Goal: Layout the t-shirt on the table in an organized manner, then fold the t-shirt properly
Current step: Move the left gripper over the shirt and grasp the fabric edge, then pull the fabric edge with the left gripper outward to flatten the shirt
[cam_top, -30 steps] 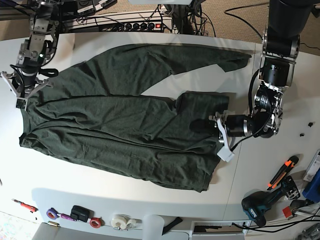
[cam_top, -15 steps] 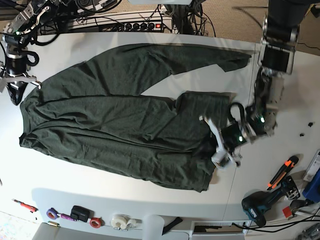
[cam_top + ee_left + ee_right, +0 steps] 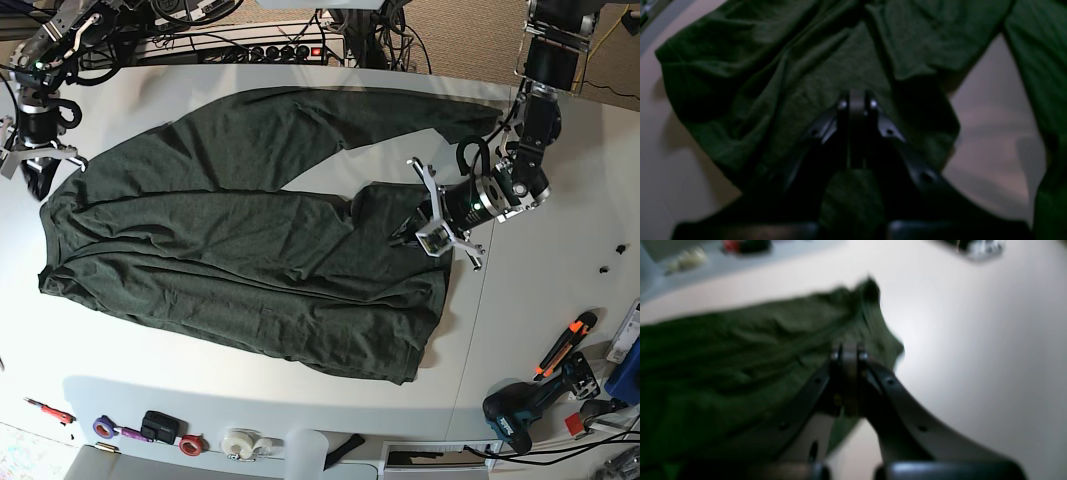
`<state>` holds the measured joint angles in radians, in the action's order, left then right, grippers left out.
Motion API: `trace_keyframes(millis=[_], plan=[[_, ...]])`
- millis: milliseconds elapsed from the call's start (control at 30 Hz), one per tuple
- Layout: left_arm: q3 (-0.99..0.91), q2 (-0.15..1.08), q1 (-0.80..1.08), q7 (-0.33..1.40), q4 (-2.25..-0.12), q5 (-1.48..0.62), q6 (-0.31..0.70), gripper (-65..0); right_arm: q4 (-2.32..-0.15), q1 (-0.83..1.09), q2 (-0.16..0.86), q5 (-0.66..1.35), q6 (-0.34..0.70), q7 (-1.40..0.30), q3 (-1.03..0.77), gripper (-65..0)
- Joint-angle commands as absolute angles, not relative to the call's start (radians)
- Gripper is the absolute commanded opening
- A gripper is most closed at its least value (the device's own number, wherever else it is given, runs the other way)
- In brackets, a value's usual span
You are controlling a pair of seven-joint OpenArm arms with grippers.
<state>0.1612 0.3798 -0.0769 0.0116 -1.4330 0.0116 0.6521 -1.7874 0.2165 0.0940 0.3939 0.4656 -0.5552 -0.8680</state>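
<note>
The dark green t-shirt (image 3: 230,250) lies spread and wrinkled across the white table (image 3: 540,330), with one long part reaching to the back right. My left gripper (image 3: 418,228) is at the shirt's right side, over a folded sleeve area. In the left wrist view this gripper (image 3: 857,100) is shut, with wrinkled shirt fabric (image 3: 756,66) well below its tips. My right gripper (image 3: 40,180) is at the shirt's far left corner. In the right wrist view it (image 3: 848,353) is shut above the shirt's edge (image 3: 723,350), with bare table (image 3: 973,340) beside it.
A power drill (image 3: 520,415) and an orange-handled cutter (image 3: 565,345) lie at the right front. Tape rolls (image 3: 240,440) and small tools line the front edge. A power strip (image 3: 280,50) and cables run behind the table's back edge.
My left gripper has turned almost in place over the sleeve area, and the shirt's right edge has not shifted. My right gripper also turned almost in place, leaving the left corner where it was.
</note>
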Motion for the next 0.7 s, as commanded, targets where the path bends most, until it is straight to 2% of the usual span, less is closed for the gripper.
trace_keyframes(millis=[0, 100, 333, 533, 667], plan=[[0.154, 0.385, -0.084, -0.017, -1.458, 0.016, 0.611, -65.0, -1.781, 0.213, 0.108, 0.403, 0.467, -0.509, -0.871, -65.0], [0.154, 0.386, -0.065, -0.015, -1.465, 0.088, 0.542, -65.0, -1.738, 0.213, 0.109, 0.403, 0.468, -0.501, -0.871, -65.0], [0.154, 0.386, -0.065, 0.117, -1.465, 0.120, 0.617, -65.0, -1.715, 0.183, 0.116, 0.398, 0.450, -0.485, -0.871, -65.0], [0.154, 0.411, -0.078, 0.126, -1.471, 0.101, 0.637, -65.0, -1.542, 0.051, 0.118, 0.397, 0.428, -0.494, -0.865, -65.0], [0.154, 0.435, -0.090, 0.143, -1.482, 0.088, 0.636, -65.0, -1.430, -0.013, 0.146, 0.328, 0.426, -0.493, -0.812, -65.0]])
